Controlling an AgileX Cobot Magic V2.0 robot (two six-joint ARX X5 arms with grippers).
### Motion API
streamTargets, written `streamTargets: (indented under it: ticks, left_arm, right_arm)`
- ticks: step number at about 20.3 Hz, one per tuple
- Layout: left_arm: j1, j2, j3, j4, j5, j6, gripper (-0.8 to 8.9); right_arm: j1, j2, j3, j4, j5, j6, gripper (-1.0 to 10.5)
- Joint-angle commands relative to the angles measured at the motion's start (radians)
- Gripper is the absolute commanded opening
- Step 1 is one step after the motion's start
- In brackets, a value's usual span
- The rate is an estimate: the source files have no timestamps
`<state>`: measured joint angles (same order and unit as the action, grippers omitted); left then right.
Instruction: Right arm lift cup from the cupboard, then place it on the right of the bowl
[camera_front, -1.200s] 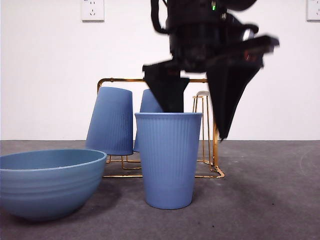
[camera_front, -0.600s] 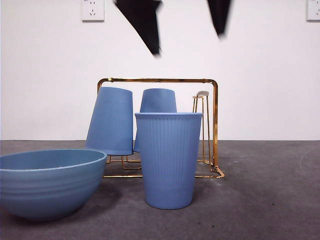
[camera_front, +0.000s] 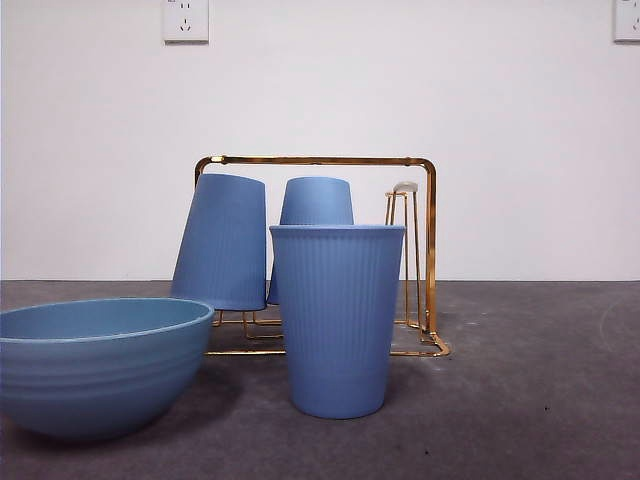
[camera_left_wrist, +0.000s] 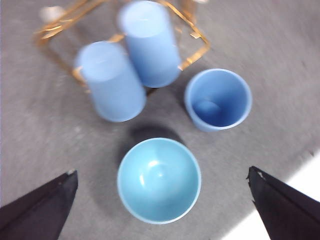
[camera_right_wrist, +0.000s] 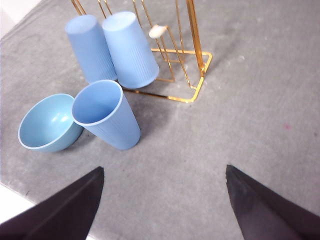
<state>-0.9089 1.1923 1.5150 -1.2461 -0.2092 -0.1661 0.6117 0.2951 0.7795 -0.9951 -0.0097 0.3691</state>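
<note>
A grey worktop (camera_front: 540, 400) meets a plain white wall (camera_front: 520, 100), with two white power sockets (camera_front: 185, 19) mounted high up.

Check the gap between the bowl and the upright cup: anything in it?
Nothing. The front view shows only bare grey table between the bowl and the upright cup; they stand apart, not touching. The right wrist view agrees.

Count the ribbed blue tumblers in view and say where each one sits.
3. One cup stands upright on the table, right of the bowl. Two more hang upside down on the cupboard: one left, one behind the upright cup. None seems hidden.
</note>
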Motion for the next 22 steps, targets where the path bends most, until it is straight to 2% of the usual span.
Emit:
streamTargets:
  ticks: [1,7,10,13,18,20,22]
  left_arm:
    - [0.013,-0.149,-0.128,0.058,-0.021,-0.038,5.91]
    - [0.028,-0.507,-0.451,0.217,-0.045,-0.097,5.91]
    - [0.028,-0.646,-0.575,0.278,-0.045,-0.164,5.9]
    - [0.028,-0.732,-0.651,0.298,-0.045,-0.212,5.9]
    - [0.028,-0.769,-0.677,0.296,-0.046,-0.221,5.86]
    - [0.028,-0.769,-0.677,0.297,-0.046,-0.221,5.25]
    - [0.028,-0.769,-0.677,0.297,-0.046,-0.22,3.44]
  right_arm:
    - [0.008,0.002,0.012,0.027,-0.021,-0.024,3.8]
    - [0.008,0.002,0.011,0.075,-0.099,-0.079,3.8]
    - [0.008,0.002,0.011,0.108,-0.112,-0.08,3.8]
    - [0.008,0.002,0.012,0.134,-0.114,-0.082,3.8]
    - [0.008,0.002,0.011,0.142,-0.113,-0.082,3.8]
    - [0.008,0.002,0.011,0.142,-0.113,-0.082,3.8]
    - [0.008,0.002,0.012,0.14,-0.114,-0.082,3.4]
